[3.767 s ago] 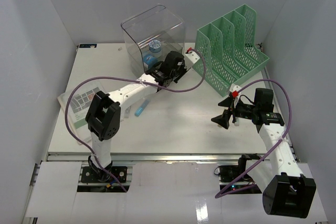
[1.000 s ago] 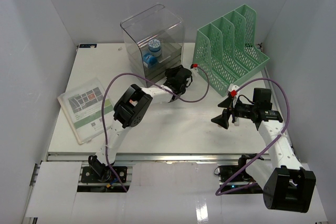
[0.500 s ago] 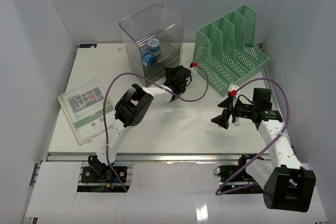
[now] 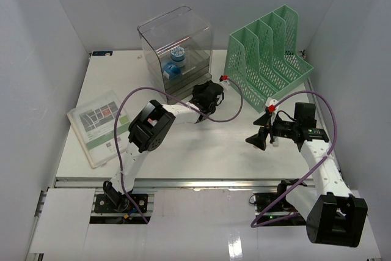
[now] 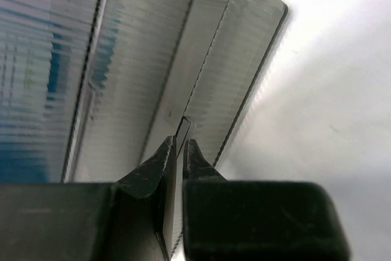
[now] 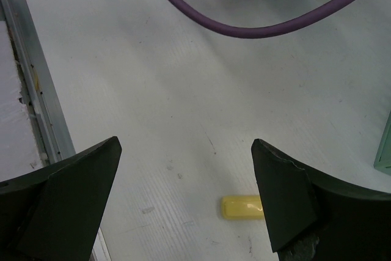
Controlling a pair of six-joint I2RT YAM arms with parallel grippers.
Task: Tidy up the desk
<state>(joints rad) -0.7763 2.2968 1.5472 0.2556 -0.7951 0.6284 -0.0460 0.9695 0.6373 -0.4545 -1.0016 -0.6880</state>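
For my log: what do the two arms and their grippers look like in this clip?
Both arms, left arm and right arm, are white tubes with chunky black joint housings. A purple cable loops along each, ending at a red plug. The left gripper and right gripper have matte black, wedge-shaped fingers.

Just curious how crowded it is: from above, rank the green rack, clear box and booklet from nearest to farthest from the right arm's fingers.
1. Green rack, just behind the right arm's fingers, at the back right.
2. Clear box, at the back, left of the rack.
3. Booklet, at the desk's left edge.
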